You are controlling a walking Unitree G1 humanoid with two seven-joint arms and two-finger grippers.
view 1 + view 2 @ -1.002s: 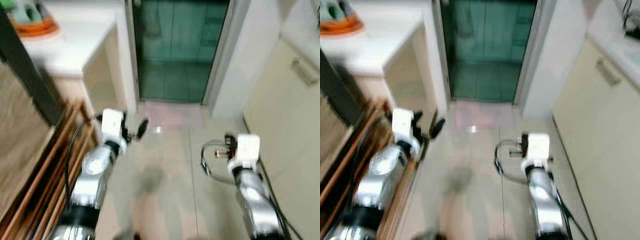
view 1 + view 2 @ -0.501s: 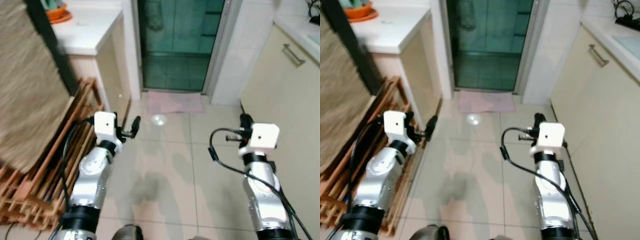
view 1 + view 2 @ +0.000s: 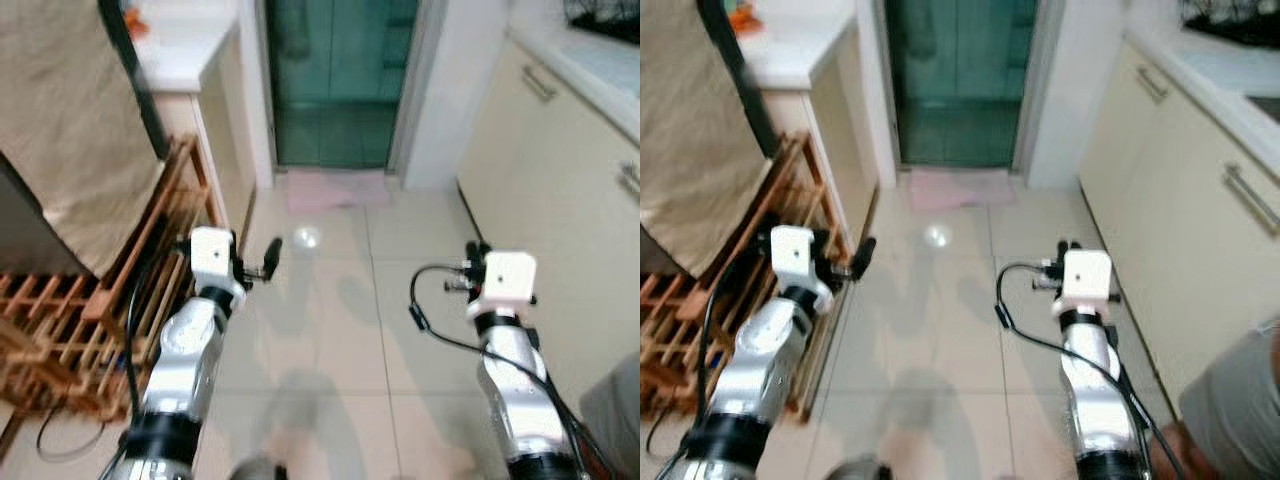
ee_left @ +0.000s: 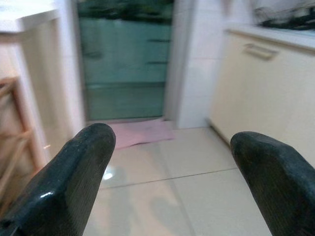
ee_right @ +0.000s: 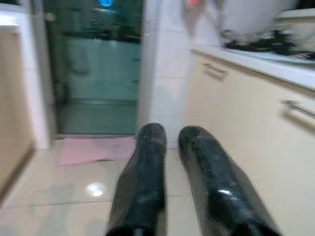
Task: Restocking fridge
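While held out over the pale tiled floor [image 3: 330,330], both arms carrying nothing. Left gripper [image 4: 172,162] with fingers [image 4: 74,172] spread wide, aimed toward a dark green glass door [image 3: 340,70] and the pink mat [image 3: 335,187] at its foot. Right gripper [image 5: 170,172] with fingers [image 5: 142,177] drawn close, a narrow gap between them, just beside the cream cabinets [image 3: 1180,200] along the floor's right edge. Along the left edge, a wooden rack [image 3: 90,310] draped with beige cloth [image 3: 70,110]; beyond it a white tabletop [image 3: 185,40]. No fridge or stock to be made out. At the lower right corner, part of a person in grey [image 3: 1230,400].
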